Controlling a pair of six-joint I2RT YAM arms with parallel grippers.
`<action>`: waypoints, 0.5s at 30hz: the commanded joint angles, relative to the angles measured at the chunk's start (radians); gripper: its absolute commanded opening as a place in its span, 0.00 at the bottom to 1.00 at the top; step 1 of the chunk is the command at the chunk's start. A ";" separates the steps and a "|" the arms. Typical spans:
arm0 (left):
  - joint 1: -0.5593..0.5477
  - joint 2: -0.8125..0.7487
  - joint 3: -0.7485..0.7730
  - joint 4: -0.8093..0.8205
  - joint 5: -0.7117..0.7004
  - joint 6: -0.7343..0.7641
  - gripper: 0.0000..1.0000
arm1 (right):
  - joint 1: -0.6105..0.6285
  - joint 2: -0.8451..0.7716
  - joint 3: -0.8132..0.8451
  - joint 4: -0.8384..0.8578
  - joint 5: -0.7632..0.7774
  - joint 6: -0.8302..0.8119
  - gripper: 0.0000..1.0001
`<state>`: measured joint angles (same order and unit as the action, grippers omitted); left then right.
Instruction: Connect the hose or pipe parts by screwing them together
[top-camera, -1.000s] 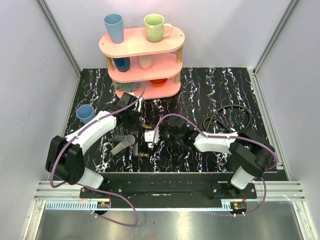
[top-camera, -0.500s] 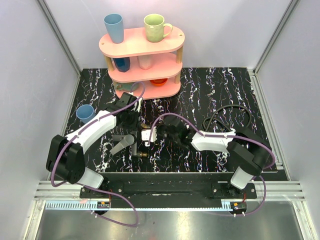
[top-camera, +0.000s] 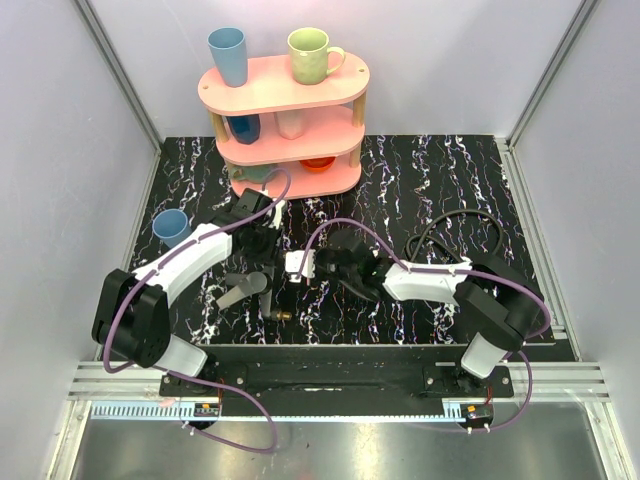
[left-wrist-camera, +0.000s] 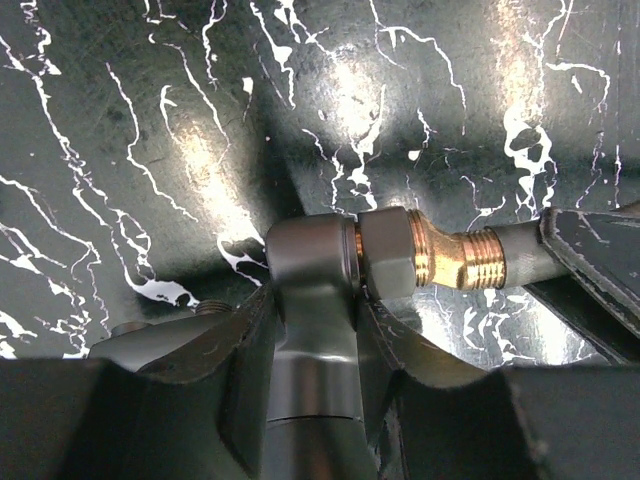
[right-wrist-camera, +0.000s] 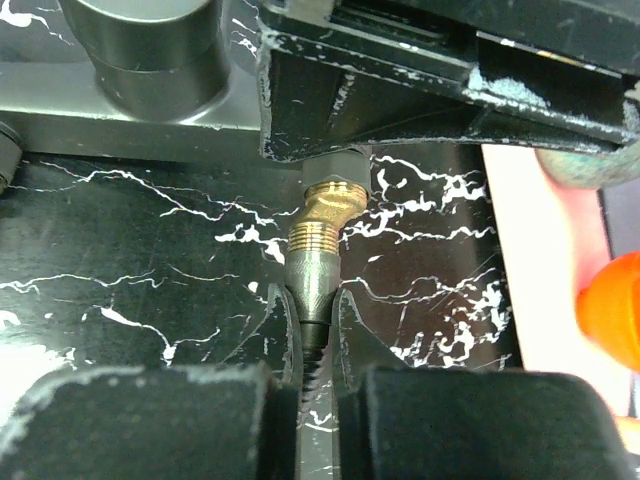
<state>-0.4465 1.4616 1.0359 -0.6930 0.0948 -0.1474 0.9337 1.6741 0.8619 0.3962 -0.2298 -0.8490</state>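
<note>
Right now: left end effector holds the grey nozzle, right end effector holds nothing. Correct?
Not quite. The left end effector does hold the grey nozzle, but the right end effector is not empty: it is shut on the hose, just behind its grey end. The right wrist view shows this.

Hose end (right-wrist-camera: 312, 272) closer, now at nozzle (left-wrist-camera: 312, 262) connector (left-wrist-camera: 450, 258).

You see a black worktop (top-camera: 430, 180) veined white, a pink shelf (top-camera: 352, 72), a blue cup (top-camera: 227, 55), a pale green mug (top-camera: 308, 54). Your nozzle (left-wrist-camera: 312, 290) is dark grey, its connector (left-wrist-camera: 455, 257) brass, the hose (top-camera: 462, 212) black.
</note>
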 joint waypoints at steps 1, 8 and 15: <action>-0.054 -0.069 0.001 0.217 0.255 -0.030 0.00 | 0.002 0.006 0.083 0.069 -0.118 0.143 0.00; -0.055 -0.106 -0.036 0.303 0.309 -0.041 0.00 | -0.055 0.022 0.065 0.171 -0.229 0.371 0.00; -0.060 -0.107 -0.053 0.323 0.330 -0.041 0.00 | -0.110 0.056 0.083 0.190 -0.342 0.504 0.00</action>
<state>-0.4500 1.4284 0.9546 -0.5728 0.1322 -0.1463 0.8307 1.6989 0.8715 0.3985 -0.4194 -0.4973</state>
